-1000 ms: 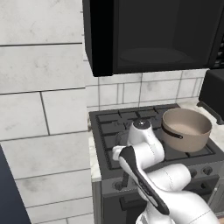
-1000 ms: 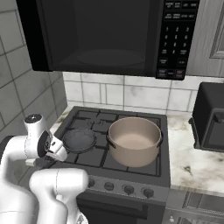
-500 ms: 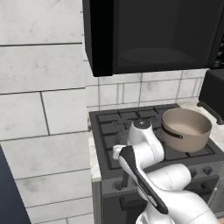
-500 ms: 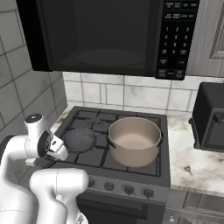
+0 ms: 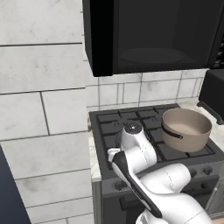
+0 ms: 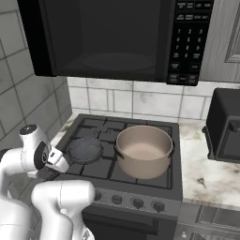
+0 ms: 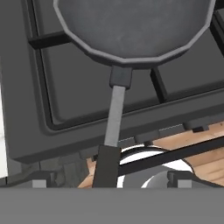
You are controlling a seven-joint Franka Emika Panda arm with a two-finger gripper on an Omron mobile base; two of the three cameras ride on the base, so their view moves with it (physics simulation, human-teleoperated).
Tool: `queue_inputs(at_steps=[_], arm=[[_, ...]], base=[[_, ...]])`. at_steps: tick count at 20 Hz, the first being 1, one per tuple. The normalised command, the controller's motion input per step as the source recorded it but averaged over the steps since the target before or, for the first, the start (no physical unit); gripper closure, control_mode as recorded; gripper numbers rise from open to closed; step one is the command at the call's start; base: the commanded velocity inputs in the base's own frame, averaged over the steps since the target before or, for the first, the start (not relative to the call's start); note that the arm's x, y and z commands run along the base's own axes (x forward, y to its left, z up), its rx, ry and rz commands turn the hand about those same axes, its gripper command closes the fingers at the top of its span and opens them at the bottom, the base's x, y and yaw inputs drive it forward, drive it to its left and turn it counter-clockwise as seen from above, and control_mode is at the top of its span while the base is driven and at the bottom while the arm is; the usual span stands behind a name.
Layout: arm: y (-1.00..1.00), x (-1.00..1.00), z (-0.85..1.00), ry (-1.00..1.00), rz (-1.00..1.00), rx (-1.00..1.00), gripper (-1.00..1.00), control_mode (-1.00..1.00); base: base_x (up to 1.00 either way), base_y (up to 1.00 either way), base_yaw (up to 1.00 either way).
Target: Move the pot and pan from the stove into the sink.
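On the dark grey gas stove (image 6: 101, 164) with black grates, the small, shallow dark grey frying pan (image 6: 85, 149) sat on the left, its long thin handle (image 7: 114, 120) pointing at the wide-open, empty gripper (image 7: 109, 178). Right beside the pan stood the big tan metal pot (image 6: 143, 151).

Pot and pan both sitting on the stove

The pot (image 6: 143, 151) – big, tan, pale inside, dark loop handles – stands upright on the right-hand grates of the dark stove (image 6: 154, 185), empty. Just to its left is the pan (image 6: 85, 149), small, shallow, dark grey, flat on the grate; in the hand view its long thin handle (image 7: 110, 140) runs out past the front edge.
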Motion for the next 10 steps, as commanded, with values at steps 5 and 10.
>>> queue_inputs(at_steps=[5, 10], arm=[[-0.38, -0.05, -0.82, -0.11, 0.0, 0.04, -1.0, -1.0], [-0.44, -0.03, -0.82, -0.11, 0.0, 0.08, -1.0, -1.0]], base=[[0.0, 0.0, 0.0], [0.0, 0.0, 0.0]])
